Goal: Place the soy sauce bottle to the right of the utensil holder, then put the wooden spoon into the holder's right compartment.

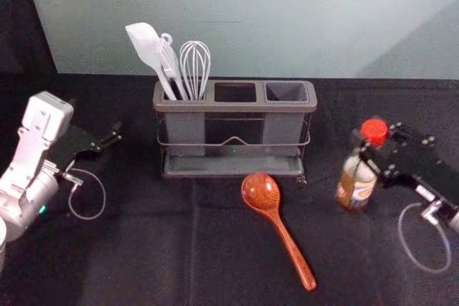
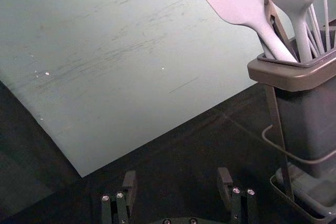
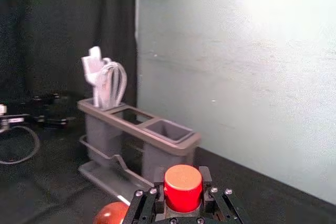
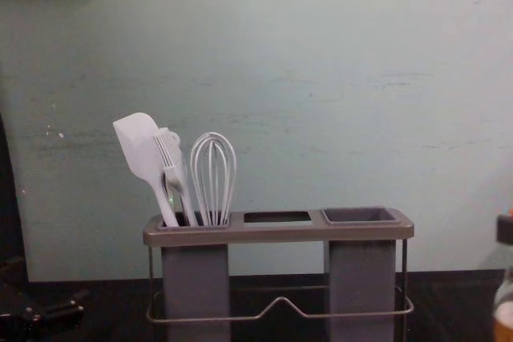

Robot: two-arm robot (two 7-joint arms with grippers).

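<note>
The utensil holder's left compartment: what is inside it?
A spatula, a brush and a whisk stand inside. Their lower ends cannot be seen; the compartment's front wall covers them.

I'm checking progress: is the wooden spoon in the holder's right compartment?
No, the wooden spoon lies on the dark tabletop in front of the utensil holder.

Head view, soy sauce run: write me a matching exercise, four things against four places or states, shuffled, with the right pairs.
1. Soy sauce bottle
2. Wooden spoon
3. Whisk
4. Left gripper

A. Lying in front of the utensil holder
B. Open, left of the holder
C. Standing in the left compartment
D. Gripped near its red cap by the right gripper

Pairs: 1-D, 2-A, 3-C, 4-B
</note>
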